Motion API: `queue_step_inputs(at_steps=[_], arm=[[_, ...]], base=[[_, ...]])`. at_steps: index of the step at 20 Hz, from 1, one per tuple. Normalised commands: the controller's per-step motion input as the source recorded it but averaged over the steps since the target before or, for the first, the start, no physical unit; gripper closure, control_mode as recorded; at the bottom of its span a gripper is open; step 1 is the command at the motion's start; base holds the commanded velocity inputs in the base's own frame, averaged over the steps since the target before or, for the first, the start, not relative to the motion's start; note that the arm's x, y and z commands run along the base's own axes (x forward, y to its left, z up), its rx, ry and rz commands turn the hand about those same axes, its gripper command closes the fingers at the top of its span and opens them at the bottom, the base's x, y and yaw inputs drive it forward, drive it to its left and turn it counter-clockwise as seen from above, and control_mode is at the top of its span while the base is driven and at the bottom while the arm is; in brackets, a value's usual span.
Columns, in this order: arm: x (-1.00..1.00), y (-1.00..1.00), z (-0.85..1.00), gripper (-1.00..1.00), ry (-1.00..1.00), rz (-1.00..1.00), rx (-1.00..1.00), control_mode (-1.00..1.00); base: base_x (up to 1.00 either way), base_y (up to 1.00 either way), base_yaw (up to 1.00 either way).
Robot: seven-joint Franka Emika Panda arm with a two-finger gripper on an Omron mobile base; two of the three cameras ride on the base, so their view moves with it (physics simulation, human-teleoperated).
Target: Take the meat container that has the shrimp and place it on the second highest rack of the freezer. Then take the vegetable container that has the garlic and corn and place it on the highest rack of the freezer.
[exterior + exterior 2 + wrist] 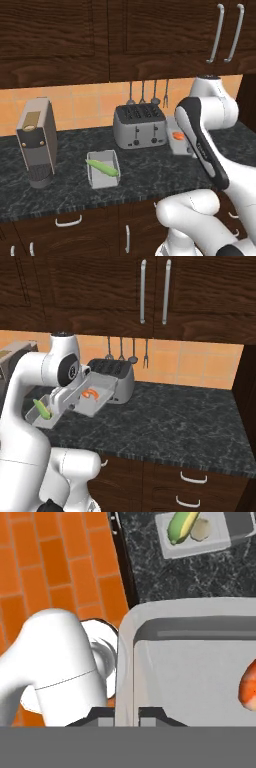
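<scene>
My gripper (127, 714) is shut on the side wall of the grey meat container (190, 672), with one fingertip on each side of the rim. The container hangs tilted above the counter beside the toaster (102, 400), and the orange shrimp (90, 393) lies inside it. From the left base view the same container (176, 144) is partly behind my forearm. The vegetable container (104, 183) rests on the counter to the left, with the green-husked corn (102, 167) in it. The hand view shows its corn (180, 526) and garlic (201, 529). The freezer and its racks are out of view.
A silver toaster (139, 127) stands against the orange tiled wall, under hanging utensils (142, 95). A grey coffee machine (36, 142) is at the counter's left. Dark wood cabinets (150, 291) hang overhead. The dark stone counter (175, 416) stretches to the right.
</scene>
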Motion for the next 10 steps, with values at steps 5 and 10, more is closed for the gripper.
queue_step_inputs(at_steps=[5,10], arm=[[-0.23,-0.3,0.0,1.0,0.0,0.01,-0.13,-1.0],[-0.2,-0.11,0.0,1.0,0.0,0.13,-0.11,-1.0]], base=[[0.0,0.0,0.0],[0.0,0.0,0.0]])
